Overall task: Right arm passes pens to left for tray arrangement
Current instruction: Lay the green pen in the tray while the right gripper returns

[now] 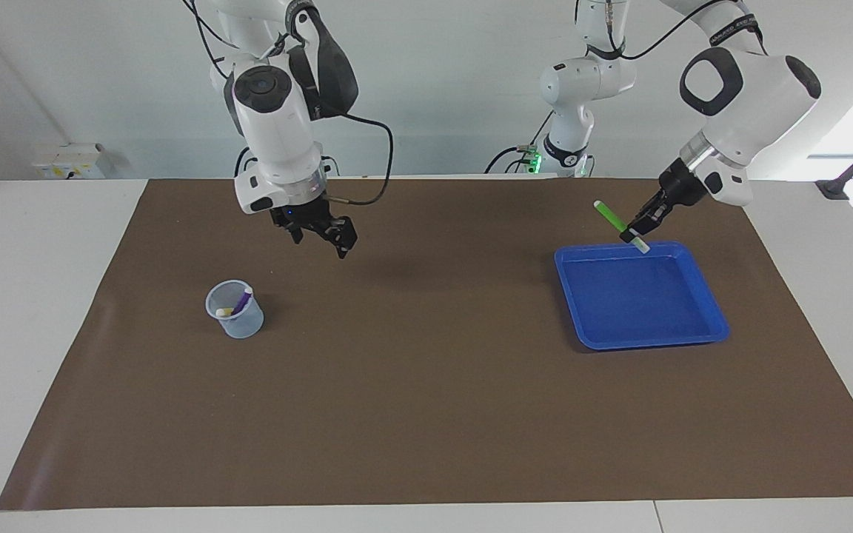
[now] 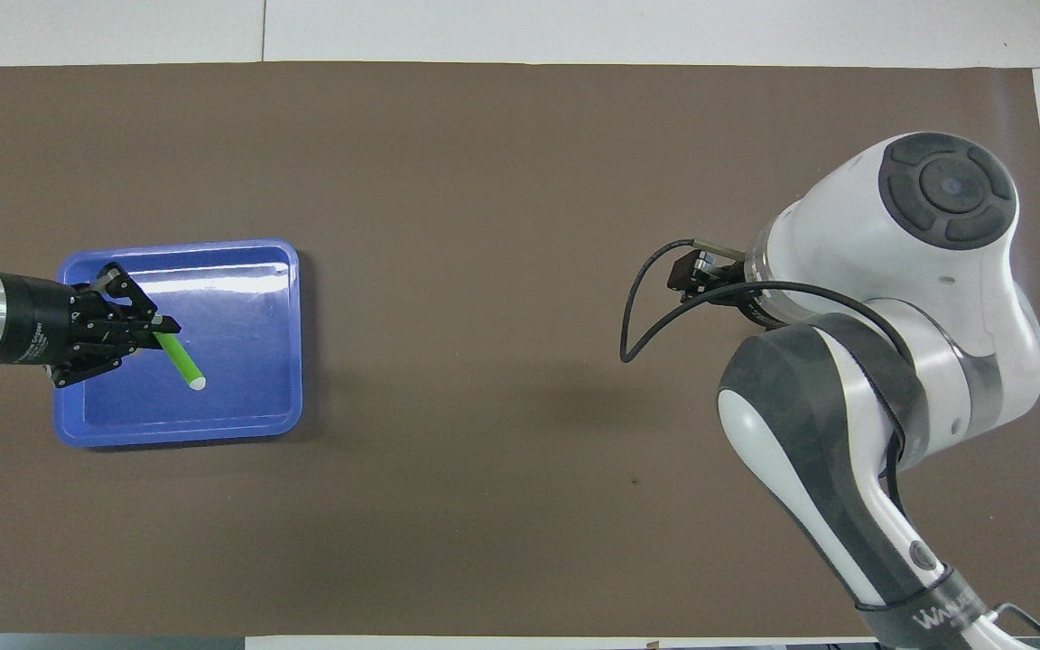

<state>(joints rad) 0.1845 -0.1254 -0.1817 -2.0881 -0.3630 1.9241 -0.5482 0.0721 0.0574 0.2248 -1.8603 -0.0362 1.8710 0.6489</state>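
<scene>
Green pen point(image 1: 610, 218) over the tray point(image 1: 702, 285)
Left gripper point(image 1: 634, 235) clamps it (tilted); right gripper point(image 1: 335, 238) spread wide, over the table point(image 1: 426, 385).

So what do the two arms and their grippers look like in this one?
Both arms are glossy white with dark grey joint caps and silver wrist rings. The left gripper and right gripper are black two-finger units with linked fingers; the left one's body carries white lettering. A black cable loops beside the right wrist. Green lights glow at the bases.

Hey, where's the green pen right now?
The green pen is up in the air, clamped in the left tool over the blue tray.
</scene>
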